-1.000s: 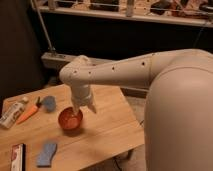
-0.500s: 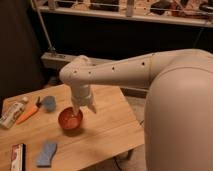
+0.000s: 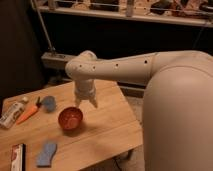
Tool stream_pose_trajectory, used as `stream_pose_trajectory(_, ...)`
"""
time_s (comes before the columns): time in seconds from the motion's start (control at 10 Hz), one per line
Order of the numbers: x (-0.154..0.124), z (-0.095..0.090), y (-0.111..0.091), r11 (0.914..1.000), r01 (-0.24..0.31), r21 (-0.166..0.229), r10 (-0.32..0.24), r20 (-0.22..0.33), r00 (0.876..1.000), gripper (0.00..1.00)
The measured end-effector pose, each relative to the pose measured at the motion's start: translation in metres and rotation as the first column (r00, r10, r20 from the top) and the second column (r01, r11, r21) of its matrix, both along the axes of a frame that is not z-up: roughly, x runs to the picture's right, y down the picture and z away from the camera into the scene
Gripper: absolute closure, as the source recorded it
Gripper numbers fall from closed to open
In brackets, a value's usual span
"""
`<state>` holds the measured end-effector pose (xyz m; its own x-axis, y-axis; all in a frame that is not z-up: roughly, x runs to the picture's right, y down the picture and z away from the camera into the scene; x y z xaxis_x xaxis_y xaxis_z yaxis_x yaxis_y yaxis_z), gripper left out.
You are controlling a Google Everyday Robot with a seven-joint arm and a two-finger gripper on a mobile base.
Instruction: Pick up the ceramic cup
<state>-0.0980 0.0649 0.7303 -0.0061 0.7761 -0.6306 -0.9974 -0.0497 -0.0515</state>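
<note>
The ceramic cup (image 3: 70, 118) is a red-orange, bowl-shaped cup standing upright on the wooden table (image 3: 107, 130). My gripper (image 3: 86, 104) points down just above and to the right of the cup's far rim. Its two fingers are spread and hold nothing. The cup's inside looks empty.
A small blue round object (image 3: 48, 103), an orange carrot (image 3: 27, 114) and a white bottle (image 3: 12, 113) lie at the table's left. A blue sponge (image 3: 46, 154) and a red-and-white packet (image 3: 17, 155) lie near the front edge. My large white arm (image 3: 175, 105) fills the right side.
</note>
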Motion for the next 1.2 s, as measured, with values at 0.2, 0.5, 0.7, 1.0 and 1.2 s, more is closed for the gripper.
stream_pose_trajectory(0.2,0.002,0.009,-0.016,0.9998,0.003,0.019,-0.003,0.007,1.0,0.35)
stream_pose_trajectory(0.5,-0.018,0.023,-0.04,0.9976,0.057,0.04,-0.059,0.046,0.997,0.35)
stream_pose_trajectory(0.7,-0.034,0.035,-0.06,0.9942,0.093,0.055,-0.097,0.067,0.993,0.35)
stream_pose_trajectory(1.0,-0.062,0.049,-0.087,0.9938,0.106,0.033,-0.109,0.109,0.988,0.35)
stream_pose_trajectory(1.2,-0.079,0.05,-0.094,0.9968,0.07,-0.038,-0.063,0.162,0.985,0.35)
